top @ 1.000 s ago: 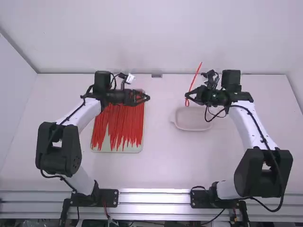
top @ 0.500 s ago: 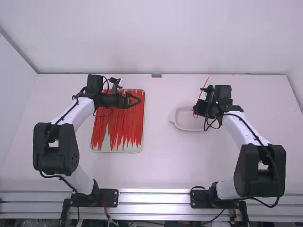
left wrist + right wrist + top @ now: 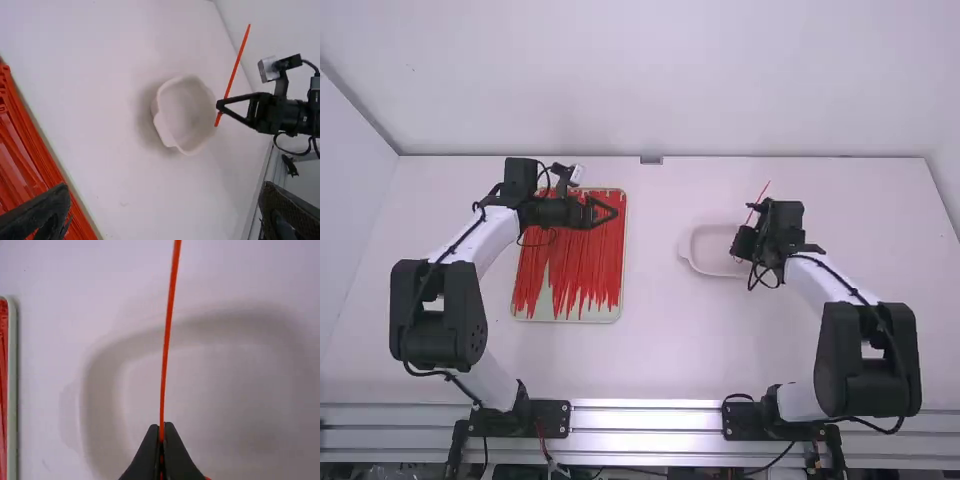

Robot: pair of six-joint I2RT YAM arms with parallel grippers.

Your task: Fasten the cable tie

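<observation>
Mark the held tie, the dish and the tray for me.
tie (image 3: 167,340), right wrist view, middle of the strap.
dish (image 3: 185,112), left wrist view, inside floor.
tray (image 3: 570,319), high view, near rim.

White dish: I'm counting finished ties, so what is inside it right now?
Nothing shows inside the white dish; its visible floor is bare. The right claw holds a red cable tie over its edge, covering a sliver of the rim there.

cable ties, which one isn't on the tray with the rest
The lone red cable tie pinched in the right gripper at the white dish; the other ties lie piled on the tray.
</observation>
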